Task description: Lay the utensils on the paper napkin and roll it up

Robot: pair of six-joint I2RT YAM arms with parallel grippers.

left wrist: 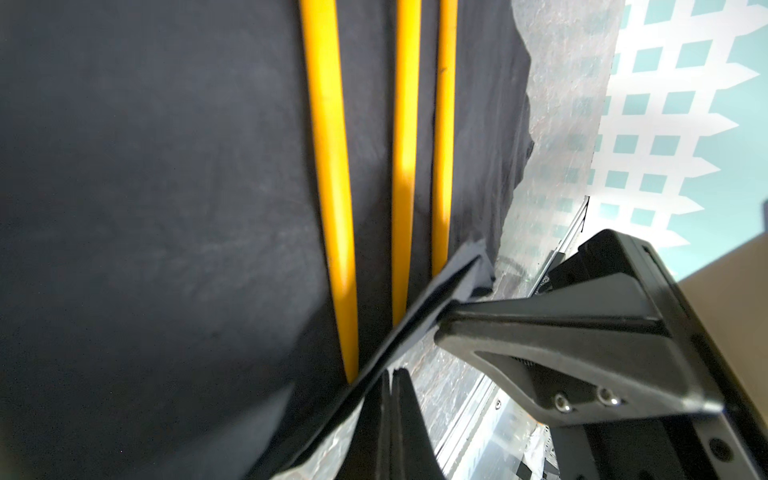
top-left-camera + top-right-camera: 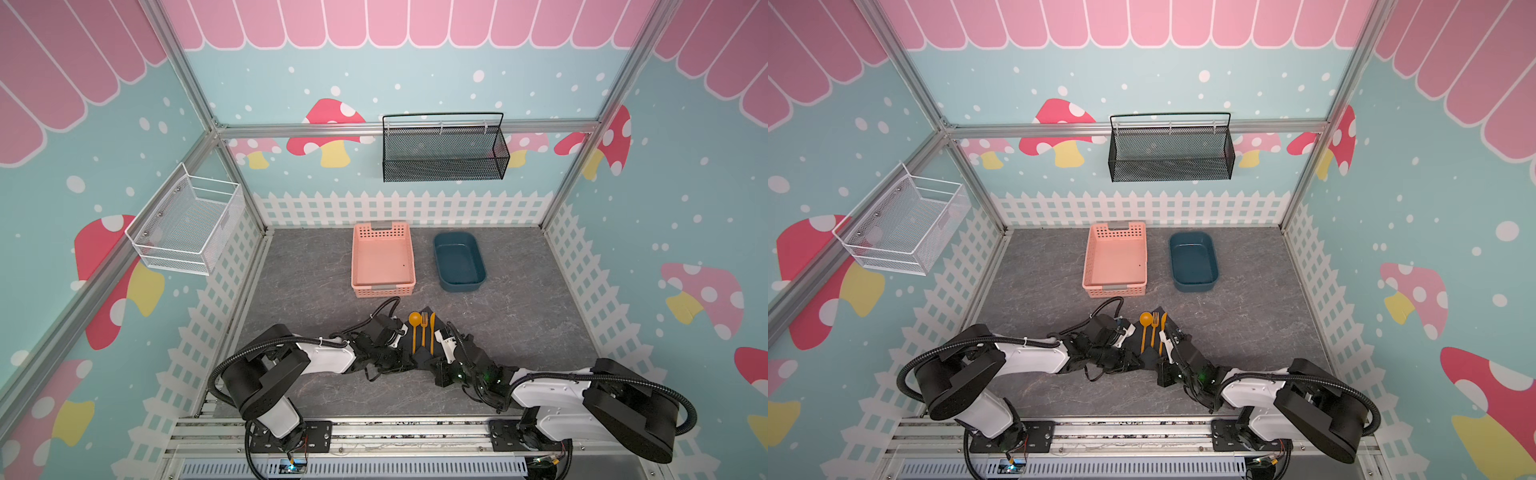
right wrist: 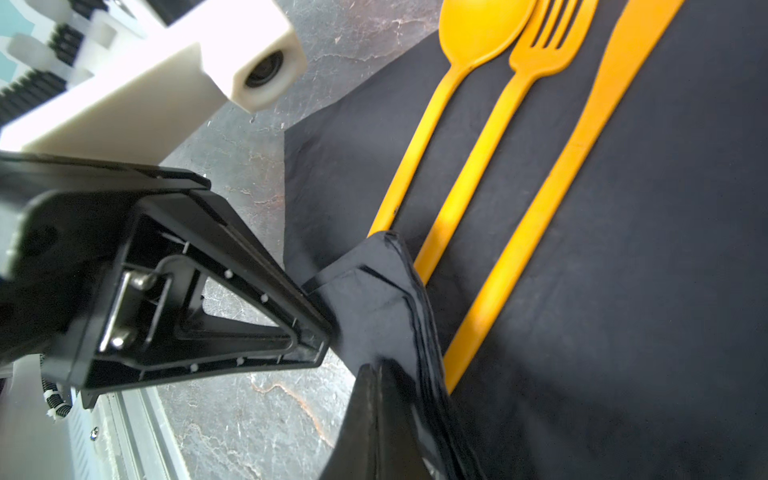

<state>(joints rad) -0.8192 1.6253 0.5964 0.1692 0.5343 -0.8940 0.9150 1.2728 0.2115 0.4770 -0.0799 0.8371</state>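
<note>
The utensils, an orange-yellow spoon (image 2: 414, 319), fork (image 2: 424, 322) and knife (image 2: 432, 328), lie side by side on the black paper napkin (image 2: 423, 356), heads pointing away from the arms. In the right wrist view the spoon (image 3: 478, 29), fork (image 3: 540, 54) and knife (image 3: 602, 104) rest flat on the napkin (image 3: 623, 291). My left gripper (image 1: 390, 374) and right gripper (image 3: 376, 374) meet at the napkin's near edge. Both are shut on it, holding a raised flap of paper over the handle ends (image 1: 332, 208). The arms hide the napkin's near part in both top views.
A pink basket (image 2: 383, 286) and a dark blue tub (image 2: 461, 284) stand behind the napkin. A black mesh basket (image 2: 444, 166) hangs on the back wall, a white wire basket (image 2: 187, 232) on the left wall. The metal rail (image 2: 374, 432) runs along the front edge.
</note>
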